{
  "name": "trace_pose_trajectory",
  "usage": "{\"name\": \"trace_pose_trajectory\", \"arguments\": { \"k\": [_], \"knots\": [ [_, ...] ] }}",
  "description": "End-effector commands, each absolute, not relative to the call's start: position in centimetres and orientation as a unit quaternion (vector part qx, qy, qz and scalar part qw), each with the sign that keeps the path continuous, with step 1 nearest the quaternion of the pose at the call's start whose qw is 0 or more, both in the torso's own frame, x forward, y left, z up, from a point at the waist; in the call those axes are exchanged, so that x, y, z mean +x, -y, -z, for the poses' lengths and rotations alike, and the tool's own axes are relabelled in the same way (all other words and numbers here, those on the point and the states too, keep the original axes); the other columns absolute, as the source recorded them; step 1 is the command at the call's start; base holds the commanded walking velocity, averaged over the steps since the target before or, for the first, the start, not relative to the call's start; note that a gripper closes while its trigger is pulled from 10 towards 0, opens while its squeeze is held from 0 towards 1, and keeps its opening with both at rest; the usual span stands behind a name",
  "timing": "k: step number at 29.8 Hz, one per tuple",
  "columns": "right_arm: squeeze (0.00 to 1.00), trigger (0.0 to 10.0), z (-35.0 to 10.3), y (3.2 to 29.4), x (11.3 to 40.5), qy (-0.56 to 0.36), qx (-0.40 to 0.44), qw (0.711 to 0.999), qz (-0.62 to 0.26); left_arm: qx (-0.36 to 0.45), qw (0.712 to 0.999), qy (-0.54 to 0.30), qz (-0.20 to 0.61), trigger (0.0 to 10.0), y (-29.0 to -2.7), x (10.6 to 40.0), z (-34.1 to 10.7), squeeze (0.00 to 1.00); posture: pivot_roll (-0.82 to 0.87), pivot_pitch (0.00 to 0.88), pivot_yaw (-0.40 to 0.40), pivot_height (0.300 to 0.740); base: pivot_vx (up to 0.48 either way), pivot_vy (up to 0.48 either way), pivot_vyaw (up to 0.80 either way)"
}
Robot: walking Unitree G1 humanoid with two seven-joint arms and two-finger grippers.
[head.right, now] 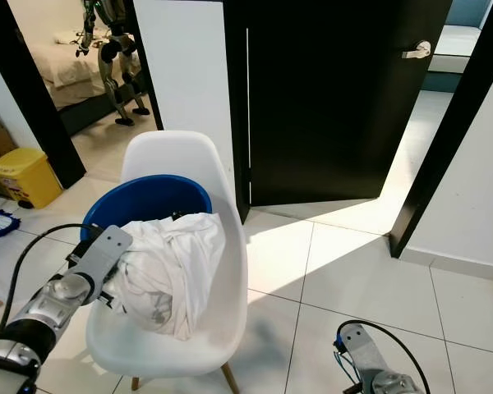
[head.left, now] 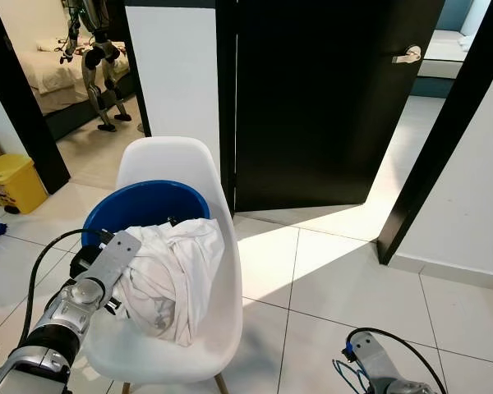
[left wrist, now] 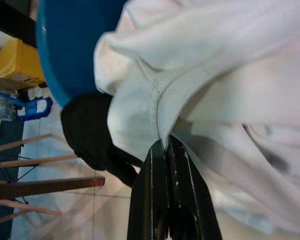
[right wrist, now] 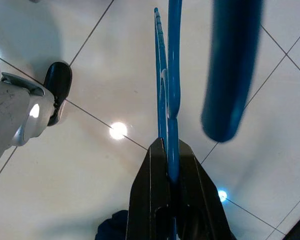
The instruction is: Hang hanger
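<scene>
We see our left gripper point(left wrist: 162, 145) reaching into the crumpled white cotton shirt point(head.left: 177, 271) that spills from the round blue plastic basket point(head.left: 148, 205) on the white moulded chair point(head.left: 168, 160), its black fingers pressed together on a fold of the cloth. Our right gripper point(right wrist: 168, 150), low over the pale tiled floor point(head.left: 329, 271), is clamped on the thin blue plastic hanger point(right wrist: 172, 75); a blurred blue bar beside it may be part of that hanger
</scene>
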State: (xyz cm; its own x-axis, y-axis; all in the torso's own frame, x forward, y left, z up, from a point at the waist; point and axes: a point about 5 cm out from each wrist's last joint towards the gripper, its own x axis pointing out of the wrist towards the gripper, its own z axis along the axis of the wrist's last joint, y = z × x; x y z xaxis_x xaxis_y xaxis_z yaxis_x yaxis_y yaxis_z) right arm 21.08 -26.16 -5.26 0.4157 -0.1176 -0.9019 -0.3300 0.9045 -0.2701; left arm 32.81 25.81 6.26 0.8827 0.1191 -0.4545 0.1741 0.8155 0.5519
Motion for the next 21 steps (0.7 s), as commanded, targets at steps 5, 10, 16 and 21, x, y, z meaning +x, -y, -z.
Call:
{"name": "trace_pose_trajectory", "arguments": {
  "k": [5,10,16,21],
  "knots": [
    [0.0,10.0,5.3,26.3,21.0,-0.539,-0.213,0.812,-0.069,0.298,0.938,-0.176,-0.023,0.0,-26.9,34.0,-9.2,0.0,-0.08,0.013,-0.029,0.74,0.0,0.0,0.0],
    [0.0,10.0,5.2,26.2,21.1,-0.538,-0.213,0.813,-0.07,0.298,0.949,-0.095,-0.035,0.0,-26.9,35.2,-12.9,0.0,-0.07,0.007,-0.031,0.74,0.0,0.0,0.0],
    [0.0,10.0,5.2,26.1,21.1,-0.536,-0.211,0.814,-0.071,0.283,0.959,0.026,-0.006,0.0,-25.6,35.8,-19.6,0.0,-0.05,0.0,-0.024,0.74,0.0,0.0,0.0],
    [0.0,10.0,5.3,26.0,21.2,-0.535,-0.209,0.816,-0.069,0.249,0.965,0.073,0.031,0.0,-24.6,35.5,-22.8,0.0,-0.05,0.0,-0.021,0.74,0.0,0.0,0.0]
  ]
}}
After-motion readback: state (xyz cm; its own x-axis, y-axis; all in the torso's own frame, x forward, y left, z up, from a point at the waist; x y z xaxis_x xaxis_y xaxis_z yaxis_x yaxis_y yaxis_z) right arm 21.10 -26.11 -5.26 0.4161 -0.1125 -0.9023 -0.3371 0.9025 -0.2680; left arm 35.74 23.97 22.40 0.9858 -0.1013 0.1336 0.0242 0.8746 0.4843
